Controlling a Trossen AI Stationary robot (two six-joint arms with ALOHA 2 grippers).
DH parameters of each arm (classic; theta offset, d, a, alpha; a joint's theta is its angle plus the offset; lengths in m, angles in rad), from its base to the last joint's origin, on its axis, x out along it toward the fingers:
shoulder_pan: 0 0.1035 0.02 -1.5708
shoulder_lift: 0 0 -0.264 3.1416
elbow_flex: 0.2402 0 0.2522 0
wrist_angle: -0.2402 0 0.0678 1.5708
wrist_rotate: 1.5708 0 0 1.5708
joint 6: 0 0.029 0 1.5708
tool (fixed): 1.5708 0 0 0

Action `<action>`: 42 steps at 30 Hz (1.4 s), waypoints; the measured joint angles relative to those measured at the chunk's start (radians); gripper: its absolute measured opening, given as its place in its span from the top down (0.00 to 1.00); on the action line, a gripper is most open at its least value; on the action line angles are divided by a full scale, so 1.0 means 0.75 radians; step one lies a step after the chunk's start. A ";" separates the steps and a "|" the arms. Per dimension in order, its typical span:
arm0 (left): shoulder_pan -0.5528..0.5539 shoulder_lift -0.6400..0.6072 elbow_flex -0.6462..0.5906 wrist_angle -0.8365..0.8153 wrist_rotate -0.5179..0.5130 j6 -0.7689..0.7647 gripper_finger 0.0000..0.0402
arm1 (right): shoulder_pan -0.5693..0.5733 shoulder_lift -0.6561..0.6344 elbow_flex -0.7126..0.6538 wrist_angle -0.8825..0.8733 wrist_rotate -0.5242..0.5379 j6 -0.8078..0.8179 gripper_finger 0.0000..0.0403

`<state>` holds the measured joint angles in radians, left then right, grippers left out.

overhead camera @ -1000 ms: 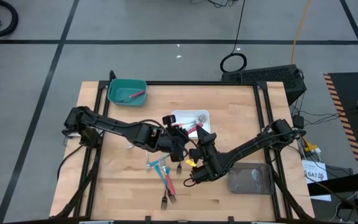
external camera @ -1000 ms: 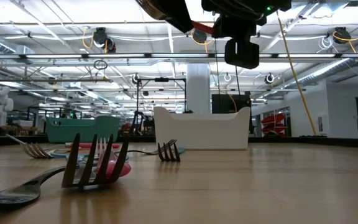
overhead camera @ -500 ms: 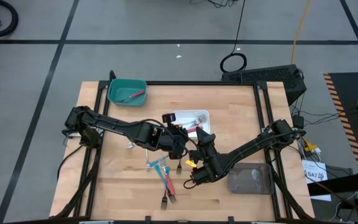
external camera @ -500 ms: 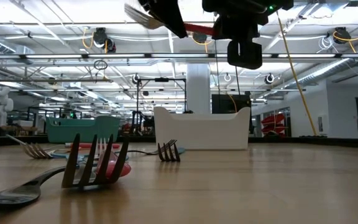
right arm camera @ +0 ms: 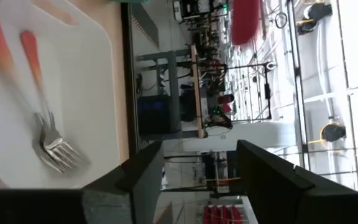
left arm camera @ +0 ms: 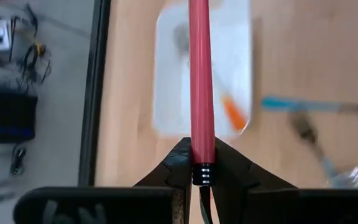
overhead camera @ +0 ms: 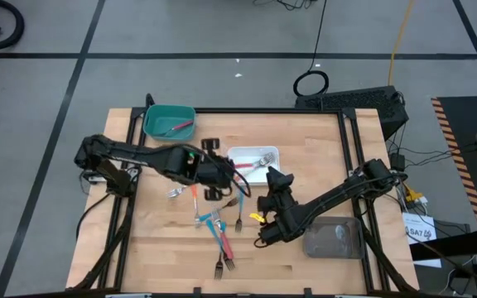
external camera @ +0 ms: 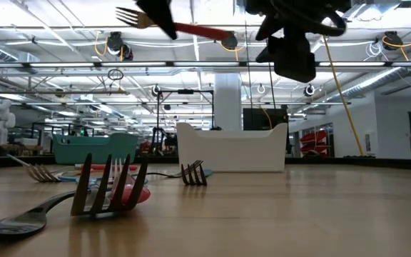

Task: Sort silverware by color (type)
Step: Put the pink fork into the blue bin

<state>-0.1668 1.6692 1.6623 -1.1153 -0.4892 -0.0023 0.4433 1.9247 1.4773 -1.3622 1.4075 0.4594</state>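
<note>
Transfer of a red-handled fork toward its tray. You have the fork aloft in the left claw, above the desk between the teal tray and the white tray. To do this step well, you should carry the fork level and slowly toward the teal tray, which already holds a red-handled piece, and lower it until it is just above the tray floor before letting go, so it does not bounce out over the rim. Keep the handle clear of the right arm as you swing away.

Left claw: clenched on the red handle near its metal collar, as the left wrist view shows, with the handle running straight out from between the two fingers. In the low view the fork hangs high, head toward the picture's left, touching nothing else.

Right claw: released, jaws spread wide and empty, hovering beside the white tray's near corner; its wrist view looks onto two orange-handled forks lying in that tray.

Remaining silverware: blue- and red-handled forks lie in a loose cluster on the desk, still unsorted. A grey tray sits near the right arm.
</note>
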 joint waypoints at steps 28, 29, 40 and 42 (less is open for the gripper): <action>1.101 -0.559 -0.750 0.335 0.318 0.526 0.89 | 0.049 -0.098 -0.001 -0.279 -0.174 0.244 0.55; 1.135 -0.559 -0.770 0.341 0.337 0.554 0.89 | 0.049 -0.098 -0.001 -0.279 -0.174 0.243 0.55; 1.346 -0.557 -0.964 0.374 0.403 0.728 0.88 | 0.049 -0.098 -0.001 -0.279 -0.172 0.230 0.55; 1.354 -0.556 -0.990 0.418 0.401 0.765 0.88 | 0.049 -0.098 -0.001 -0.279 -0.171 0.230 0.55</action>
<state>0.8485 1.2522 0.9197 -0.8019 -0.1881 0.5715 0.4797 1.8511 1.4769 -1.5711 1.2793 0.6315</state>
